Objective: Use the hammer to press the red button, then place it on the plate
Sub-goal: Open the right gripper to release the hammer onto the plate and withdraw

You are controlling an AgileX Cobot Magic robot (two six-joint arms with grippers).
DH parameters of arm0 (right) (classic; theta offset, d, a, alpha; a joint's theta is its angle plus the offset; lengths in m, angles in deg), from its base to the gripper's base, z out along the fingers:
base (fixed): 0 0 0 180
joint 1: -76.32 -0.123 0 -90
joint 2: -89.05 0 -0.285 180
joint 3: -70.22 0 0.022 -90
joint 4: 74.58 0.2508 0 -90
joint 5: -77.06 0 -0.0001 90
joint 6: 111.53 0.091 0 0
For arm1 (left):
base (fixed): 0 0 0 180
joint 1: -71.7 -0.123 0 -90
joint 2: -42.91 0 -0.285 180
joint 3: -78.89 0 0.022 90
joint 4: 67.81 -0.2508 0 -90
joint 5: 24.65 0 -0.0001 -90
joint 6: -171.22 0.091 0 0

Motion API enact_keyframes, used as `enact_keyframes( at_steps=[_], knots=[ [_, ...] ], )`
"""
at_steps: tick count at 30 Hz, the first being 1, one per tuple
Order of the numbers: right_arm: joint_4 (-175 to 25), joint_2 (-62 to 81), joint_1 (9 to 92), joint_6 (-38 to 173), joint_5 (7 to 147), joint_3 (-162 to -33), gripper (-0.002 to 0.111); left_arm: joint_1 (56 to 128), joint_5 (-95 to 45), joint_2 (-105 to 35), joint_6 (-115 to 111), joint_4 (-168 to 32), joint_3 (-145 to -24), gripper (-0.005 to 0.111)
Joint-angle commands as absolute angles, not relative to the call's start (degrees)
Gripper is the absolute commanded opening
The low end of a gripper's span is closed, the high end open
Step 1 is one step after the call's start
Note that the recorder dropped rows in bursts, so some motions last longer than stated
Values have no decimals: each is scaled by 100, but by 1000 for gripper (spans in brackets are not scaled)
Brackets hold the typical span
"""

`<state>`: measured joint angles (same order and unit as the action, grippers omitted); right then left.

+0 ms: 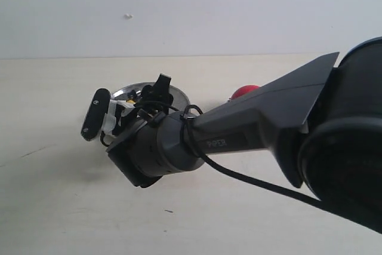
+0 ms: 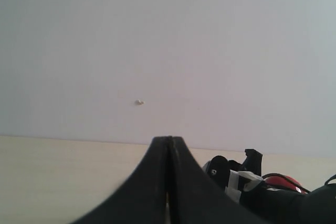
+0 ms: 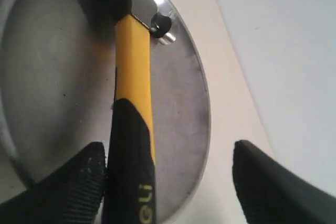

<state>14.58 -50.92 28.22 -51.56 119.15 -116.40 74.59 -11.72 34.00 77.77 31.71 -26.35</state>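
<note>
Scene: a pale table [image 1: 59, 207] in front of a plain white wall [image 1: 179, 4].
Right arm: a dark arm reaches in from the near right and crosses to the left of the middle, its end over the plate.
Right gripper [image 3: 170, 150]: fingers spread wide. The hammer handle runs between them, just beside one finger and well apart from the other. Whether that finger touches the handle cannot be told.
Hammer [image 3: 134, 77]: over the plate. Its dark head is inside the plate, close to the rim. The yellow neck crosses the plate's floor, and the black grip passes out over the rim towards the gripper.
Plate [image 3: 47, 77]: round, shiny silver, left of the middle of the table and largely hidden by the gripper in the exterior view.
Red button [image 1: 245, 91]: on the table to the right of the plate, apart from it, only its red dome showing above the arm.
Left gripper [image 2: 169, 145]: fingers pressed together with nothing between them, held above the table and facing the far wall.
</note>
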Motion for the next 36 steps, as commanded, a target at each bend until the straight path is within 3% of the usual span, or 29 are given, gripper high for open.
enact_keyframes(
  at_steps=[1,7,12,17,20,21,30,36],
  knots=[
    [1576,-4835,2831,-5227,12019,-11694,70,7457,-1196,3415,7767,3214,-2599,0],
    [1711,-4359,2831,-5227,11974,-11694,70,7457,-1196,3415,7767,3214,-2599,0],
    [2536,-3629,2831,-5207,12381,-11673,60,7457,-1196,3415,7767,3214,-2599,0],
    [2536,-2901,2427,-5190,13483,-10930,34,7457,-1196,3415,7767,3214,-2599,0],
    [2536,-2280,2046,-4650,13935,-10120,3,7457,-1196,3415,7767,3214,-2599,0],
    [2536,-2085,1935,-4316,13946,-9859,0,7457,-1196,3415,7767,3214,-2599,0],
    [2536,-291,1008,-2204,13910,-7919,0,7457,-1196,3415,7767,3214,-2599,0],
    [2536,278,840,-1924,14039,-7475,0,7457,-1196,3415,7767,3214,-2599,0]
  ],
)
